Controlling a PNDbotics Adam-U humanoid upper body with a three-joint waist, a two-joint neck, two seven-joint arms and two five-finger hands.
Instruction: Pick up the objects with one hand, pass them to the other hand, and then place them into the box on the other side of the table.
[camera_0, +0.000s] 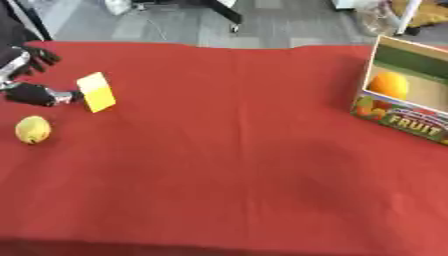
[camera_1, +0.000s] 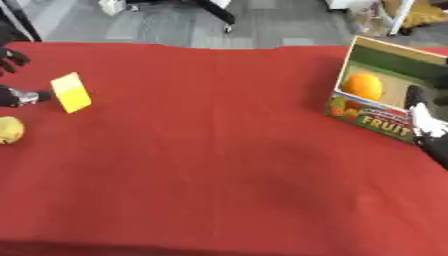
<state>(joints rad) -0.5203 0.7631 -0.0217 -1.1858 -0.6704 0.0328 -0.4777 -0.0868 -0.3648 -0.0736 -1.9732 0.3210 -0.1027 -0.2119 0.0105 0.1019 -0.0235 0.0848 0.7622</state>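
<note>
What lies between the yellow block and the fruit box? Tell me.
Nothing but bare red tablecloth between the yellow block and the fruit box, seen in both eye views.

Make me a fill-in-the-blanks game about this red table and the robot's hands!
1. The left hand is beside a ____ block on the table.
2. The yellow fruit lies on the ____ tablecloth.
3. Inside the box sits an ____ fruit.
4. The word printed on the front of the box is ____.

Missing words: yellow, red, orange, FRUIT.
</note>
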